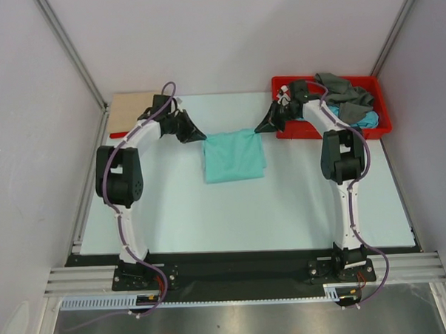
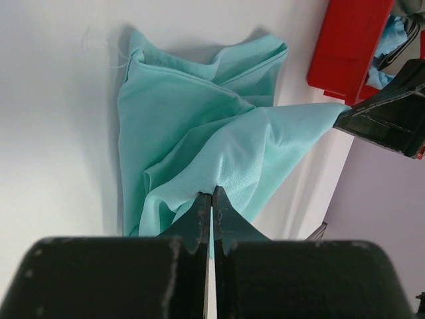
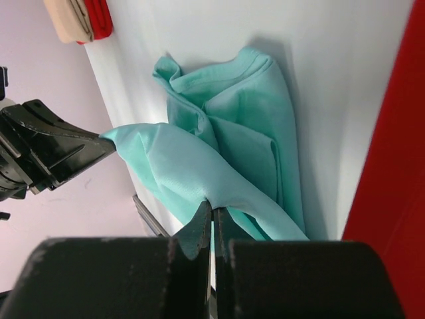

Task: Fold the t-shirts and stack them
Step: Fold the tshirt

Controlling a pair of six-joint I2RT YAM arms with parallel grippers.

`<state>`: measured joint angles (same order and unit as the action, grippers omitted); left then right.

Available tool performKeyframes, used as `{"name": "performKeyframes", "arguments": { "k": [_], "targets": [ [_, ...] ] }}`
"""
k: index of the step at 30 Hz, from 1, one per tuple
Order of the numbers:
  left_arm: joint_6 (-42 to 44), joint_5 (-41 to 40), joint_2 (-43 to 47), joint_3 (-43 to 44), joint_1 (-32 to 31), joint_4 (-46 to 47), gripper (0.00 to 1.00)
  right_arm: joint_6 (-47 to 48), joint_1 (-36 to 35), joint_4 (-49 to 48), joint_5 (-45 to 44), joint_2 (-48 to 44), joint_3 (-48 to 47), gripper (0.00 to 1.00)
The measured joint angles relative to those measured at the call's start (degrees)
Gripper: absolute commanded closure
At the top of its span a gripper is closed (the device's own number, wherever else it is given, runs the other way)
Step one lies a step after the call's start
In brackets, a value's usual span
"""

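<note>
No text, label, brand, number or sign can be read in any of the three views
</note>
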<state>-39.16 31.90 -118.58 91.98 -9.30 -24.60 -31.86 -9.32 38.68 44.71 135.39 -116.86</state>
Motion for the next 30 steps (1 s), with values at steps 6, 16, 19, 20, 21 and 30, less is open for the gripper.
{"name": "performKeyframes", "arguments": {
  "k": [6, 16, 19, 20, 21, 30],
  "targets": [
    [-0.8, 1.4, -3.0, 1.7, 0.4, 1.5, 0.97, -2.4, 0.6, -2.8, 1.0, 2.5, -0.5, 1.0],
    [-1.4, 1.8, -6.9, 3.3, 2.0, 3.8, 0.85, -3.1, 0.9, -5.3, 1.3, 5.8, -4.4, 0.95],
    [-1.1, 1.5, -8.8, 5.0, 2.3, 4.3, 0.73, -3.3, 0.9, -7.2, 1.2, 6.6, -4.9, 0.89],
    [-0.8, 1.3, -9.6, 5.9, 2.3, 4.4, 0.68, -3.5, 1.0, -7.9, 1.2, 7.0, -5.3, 0.84],
    [-0.3, 1.0, -10.5, 7.1, 2.3, 4.5, 0.64, -4.1, 1.0, -8.2, 1.1, 7.7, -6.1, 0.82],
    [8.1, -6.1, -10.1, 13.6, 2.3, 0.4, 0.55, -0.8, 2.9, -2.5, -4.8, 11.1, -18.7, 0.59]
  ]
}}
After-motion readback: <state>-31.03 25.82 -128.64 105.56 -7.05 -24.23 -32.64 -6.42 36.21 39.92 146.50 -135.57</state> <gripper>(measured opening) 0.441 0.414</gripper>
